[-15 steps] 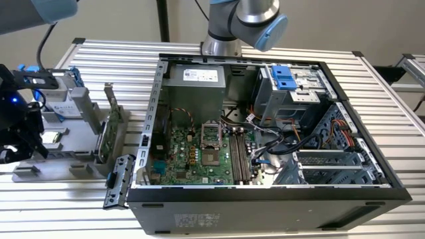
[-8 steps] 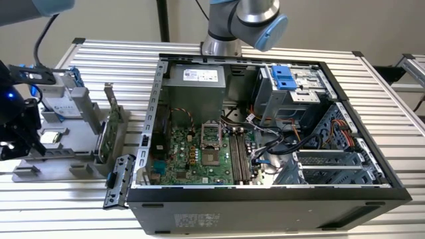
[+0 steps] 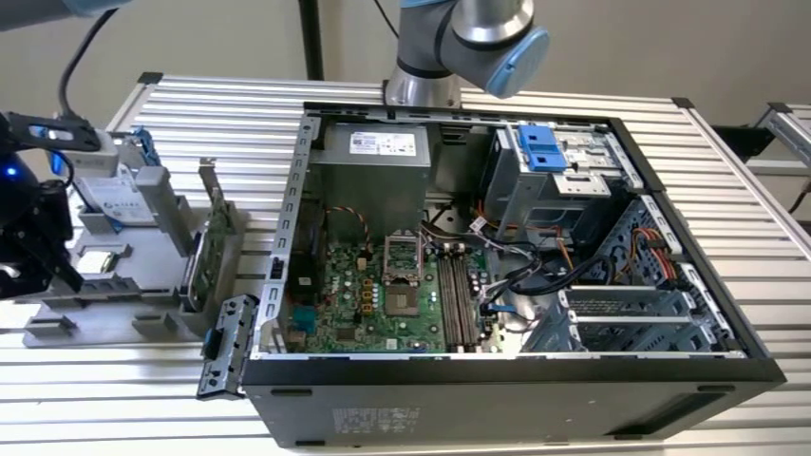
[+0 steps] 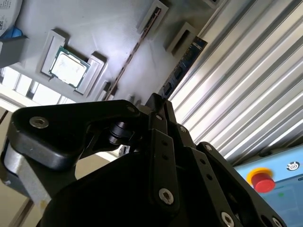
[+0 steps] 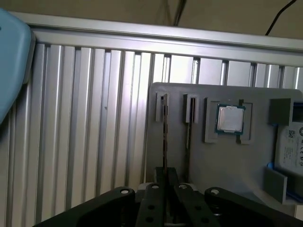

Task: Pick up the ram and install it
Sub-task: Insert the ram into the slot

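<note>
At the exterior view's left, the gripper (image 5: 164, 174) was found clamped near the middle of the ram (image 5: 164, 137), which was held on edge just above a slot of the grey tray (image 5: 222, 165), outside the case (image 3: 507, 399).

place: robotics lab or workshop
bench: ribbed aluminium table (image 3: 747, 218)
work: opened computer case (image 3: 507, 389), grey parts fixture (image 5: 222, 165)
safety: red stop button (image 4: 262, 179)

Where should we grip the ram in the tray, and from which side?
Probably the long free edge of the ram, mid-length, pinching its two flat faces, coming from straight above the tray. When seated, it stands on edge in a narrow slot, so the lower edge is held and only the flat faces give parallel surfaces.
</note>
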Robot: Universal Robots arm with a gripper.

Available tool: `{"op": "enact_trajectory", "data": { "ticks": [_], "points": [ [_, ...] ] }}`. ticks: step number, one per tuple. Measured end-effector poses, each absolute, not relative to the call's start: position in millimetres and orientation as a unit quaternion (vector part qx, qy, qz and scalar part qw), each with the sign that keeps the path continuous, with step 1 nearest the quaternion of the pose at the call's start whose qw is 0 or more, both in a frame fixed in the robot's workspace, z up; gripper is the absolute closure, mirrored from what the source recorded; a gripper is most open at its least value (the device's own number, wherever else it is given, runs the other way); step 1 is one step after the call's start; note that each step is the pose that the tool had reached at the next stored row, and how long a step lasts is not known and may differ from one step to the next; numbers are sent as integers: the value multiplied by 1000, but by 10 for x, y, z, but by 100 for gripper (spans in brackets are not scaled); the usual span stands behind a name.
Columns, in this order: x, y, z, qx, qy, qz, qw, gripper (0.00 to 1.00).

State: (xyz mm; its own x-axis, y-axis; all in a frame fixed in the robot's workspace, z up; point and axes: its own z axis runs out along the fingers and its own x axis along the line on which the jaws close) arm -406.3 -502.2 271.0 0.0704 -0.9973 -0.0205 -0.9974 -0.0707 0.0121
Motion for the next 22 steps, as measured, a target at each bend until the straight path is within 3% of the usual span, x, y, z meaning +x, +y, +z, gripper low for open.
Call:
{"op": "enact_trajectory", "data": {
  "ticks": [22],
  "points": [
    [-4063, -5022, 3011, -732, 682, 12, 3, 100]
  ]
}}
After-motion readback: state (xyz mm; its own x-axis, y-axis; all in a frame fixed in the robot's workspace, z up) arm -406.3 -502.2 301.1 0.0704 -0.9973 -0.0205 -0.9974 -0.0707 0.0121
